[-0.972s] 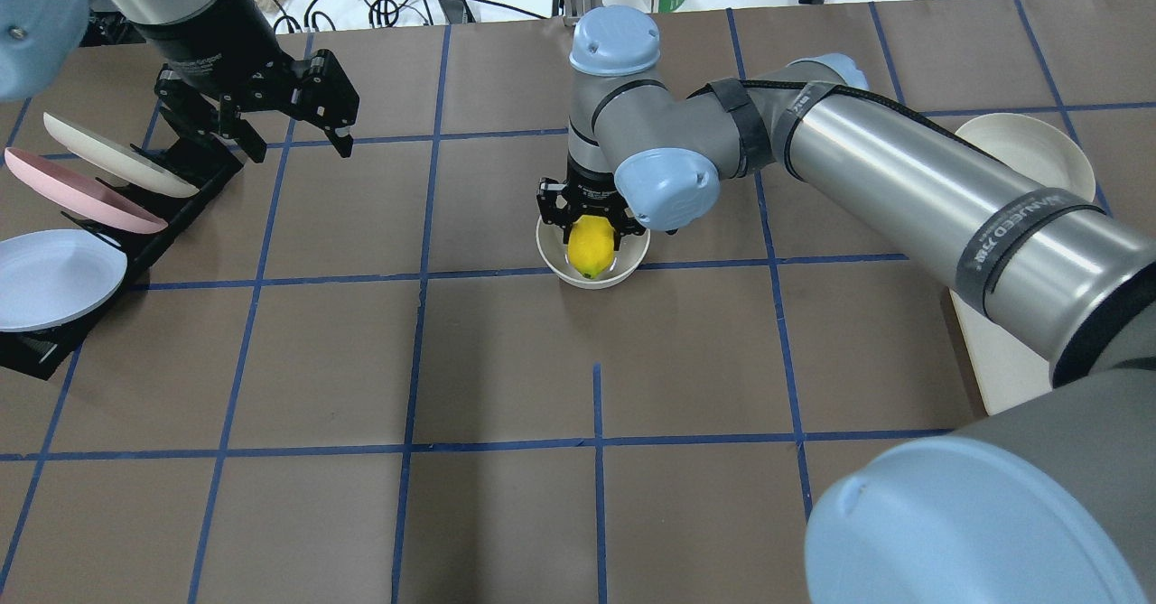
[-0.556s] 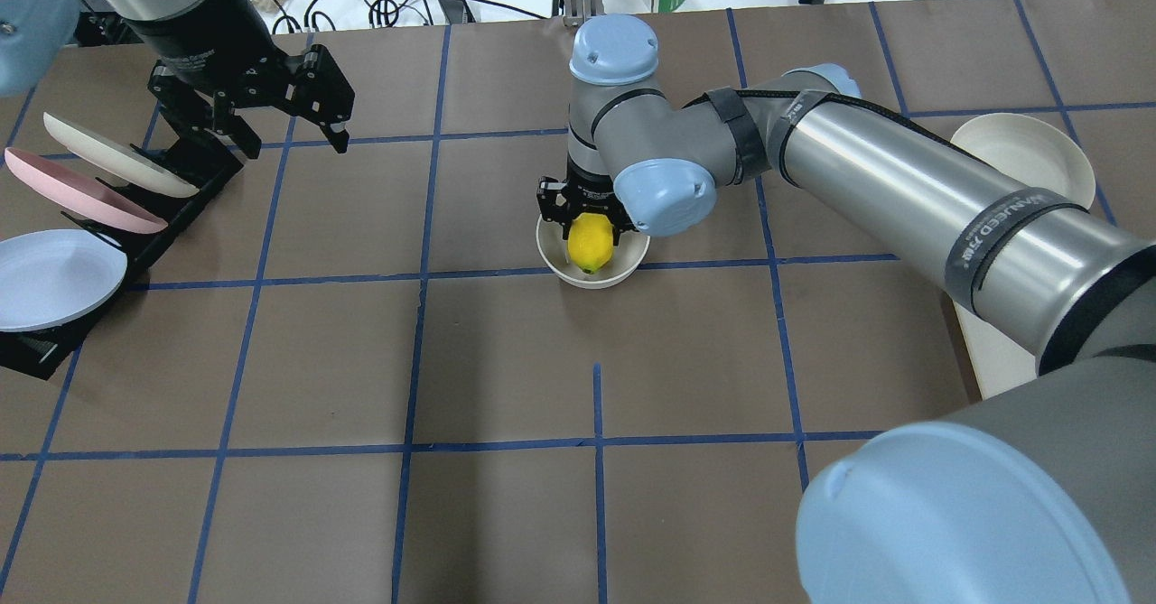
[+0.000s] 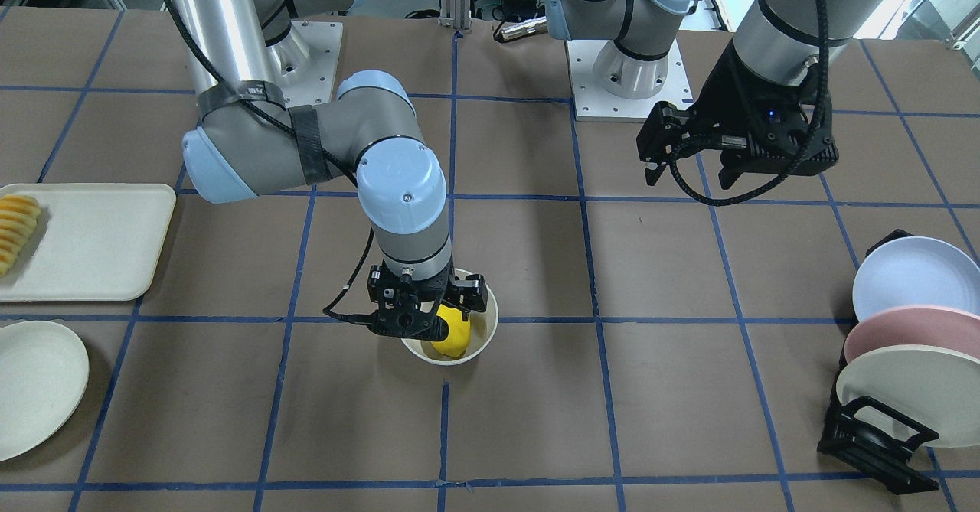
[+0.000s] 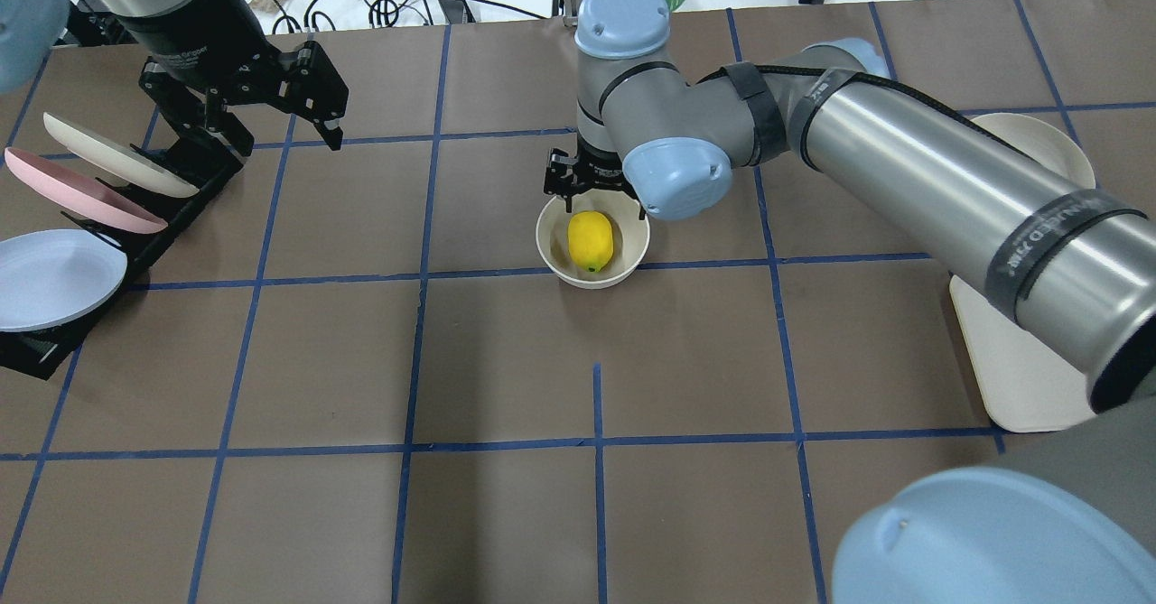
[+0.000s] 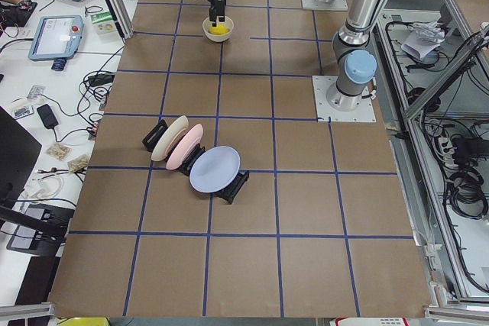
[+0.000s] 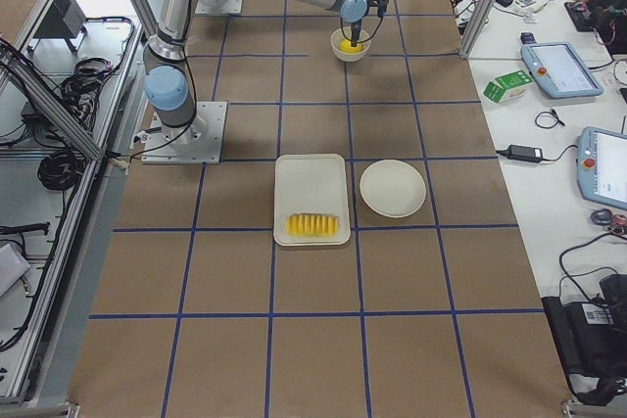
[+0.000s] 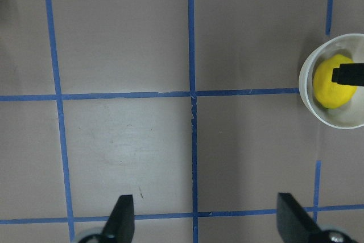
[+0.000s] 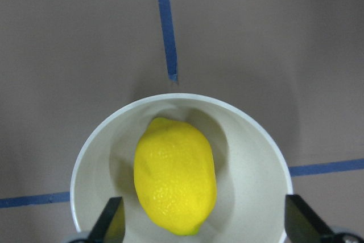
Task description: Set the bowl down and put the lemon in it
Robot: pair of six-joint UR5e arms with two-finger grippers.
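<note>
The yellow lemon (image 4: 591, 241) lies inside the small off-white bowl (image 4: 549, 247), which stands upright near the table's middle. My right gripper (image 4: 593, 190) hangs just above the bowl's far rim, open and empty. In the right wrist view the lemon (image 8: 175, 183) lies in the middle of the bowl (image 8: 250, 152), with the two fingertips (image 8: 114, 223) apart at either side. In the front view the gripper (image 3: 421, 314) partly hides the lemon (image 3: 455, 334). My left gripper (image 4: 291, 139) is open and empty, high at the far left. Its wrist view shows the bowl (image 7: 307, 98) at the right edge.
A black rack (image 4: 181, 198) with three pastel plates stands at the left edge, close under my left gripper. A cream tray (image 3: 92, 244) with sliced yellow food (image 3: 17, 230) and a flat cream plate (image 3: 34, 386) lie on my right side.
My right gripper has let go of the lemon and risen away from the bowl. The lemon now lies free in the bowl. My left gripper has stayed almost still.
</note>
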